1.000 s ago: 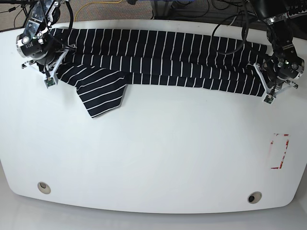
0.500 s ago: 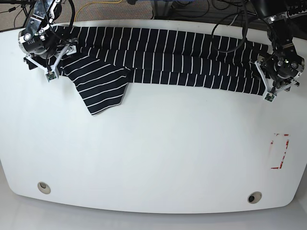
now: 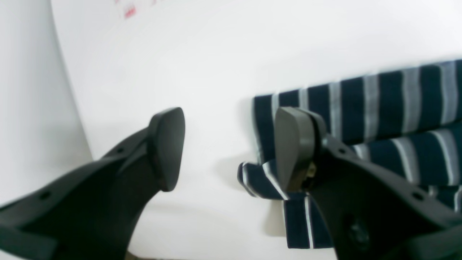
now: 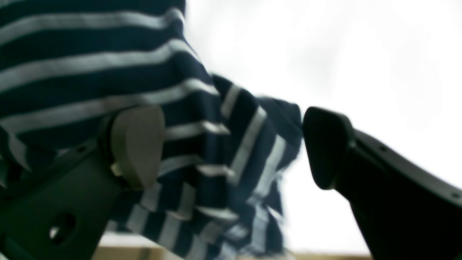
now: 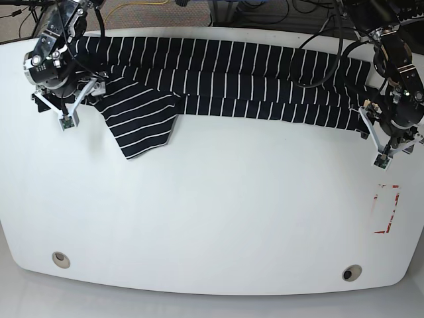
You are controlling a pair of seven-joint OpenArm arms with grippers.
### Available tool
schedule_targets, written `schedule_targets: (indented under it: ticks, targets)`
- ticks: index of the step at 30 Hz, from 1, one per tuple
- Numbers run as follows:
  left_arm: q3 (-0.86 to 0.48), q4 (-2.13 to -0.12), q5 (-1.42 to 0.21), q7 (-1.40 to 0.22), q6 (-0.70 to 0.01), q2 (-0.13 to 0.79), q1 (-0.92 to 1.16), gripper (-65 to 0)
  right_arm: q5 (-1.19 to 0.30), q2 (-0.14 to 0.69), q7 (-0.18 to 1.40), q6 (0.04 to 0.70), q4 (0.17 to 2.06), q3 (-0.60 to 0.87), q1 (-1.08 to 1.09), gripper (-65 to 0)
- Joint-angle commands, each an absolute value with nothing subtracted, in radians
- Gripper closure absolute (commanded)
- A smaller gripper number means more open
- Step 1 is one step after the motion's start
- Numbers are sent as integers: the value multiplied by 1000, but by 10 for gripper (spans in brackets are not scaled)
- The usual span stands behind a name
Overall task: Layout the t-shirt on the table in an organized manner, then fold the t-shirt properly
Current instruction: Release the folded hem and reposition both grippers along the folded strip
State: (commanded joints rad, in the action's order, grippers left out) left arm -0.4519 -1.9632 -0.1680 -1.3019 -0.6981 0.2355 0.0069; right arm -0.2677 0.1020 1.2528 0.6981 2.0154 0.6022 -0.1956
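The t-shirt point(image 5: 225, 79) lies along the far edge of the table point(image 5: 212, 218), stretched out as a long, narrow, layered band running nearly the full width of that edge. From the band's end on the base view's left, one flap point(image 5: 140, 126) of striped cloth hangs out toward the table's near side, lying flat and pointing diagonally. The right gripper point(image 5: 66, 99) sits over that same end of the shirt; in the right wrist view its jaws are spread wide, and a bunched, wrinkled fold of the t-shirt point(image 4: 202, 151) lies between and beneath the right gripper point(image 4: 232, 148), with one finger point(image 4: 137, 144) over the cloth and the other over bare table; whether either pad touches the fabric cannot be told. The left gripper point(image 5: 384, 139) is at the shirt's opposite end, just off the band's corner. In the left wrist view the left gripper point(image 3: 229, 148) is also spread apart, holding nothing: one finger point(image 3: 296, 148) stands in front of the edge of the t-shirt point(image 3: 361, 104), where a small folded corner pokes out, and the other stands over bare table point(image 3: 202, 54). Toward the near side from the left gripper, a red-and-white tape rectangle point(image 5: 387, 209) marks the tabletop. Two round grommet holes point(image 5: 60, 259) sit along the table's near edge, well apart from the shirt.
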Motion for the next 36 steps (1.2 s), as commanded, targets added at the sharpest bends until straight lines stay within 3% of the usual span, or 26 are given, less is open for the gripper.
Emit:
schedule_targets:
  ticks: [3,7,10,12,14,15,19,26,36]
  targets:
    - [-450,-1959,-165,-1288,-698,203,18,-372,-275,70,1251,698,2012,602,-200,-479]
    - [-450,-1936,-125,-1285,-698,180,56,-350,-265,39,1251,698,2011,604,-231,-273]
    - [-450,-1913,-76,-1280,-698,160,88,-237,-268,39,1250,698,2011,602,-266,-122]
    - [-455,-1900,-36,-1264,-698,140,110,-124,-266,41,1237,698,2011,602,-282,-54]
    - [-455,-1896,15,-1250,-698,127,148,-50,-266,45,1213,698,2011,602,-311,-54]
    - [-455,-1896,33,-1239,-698,122,162,-43,-266,51,1204,698,2009,602,-320,-62]
    - [-455,-1886,101,-1164,-698,84,199,-68,-266,88,1145,698,1949,599,-337,-95]
    - [-455,-1759,153,-1070,-698,59,199,-74,-266,154,1021,698,1738,596,-305,-95]
    - [-455,-1596,154,-1066,-698,65,53,-75,-266,265,917,698,1494,595,-166,-100]
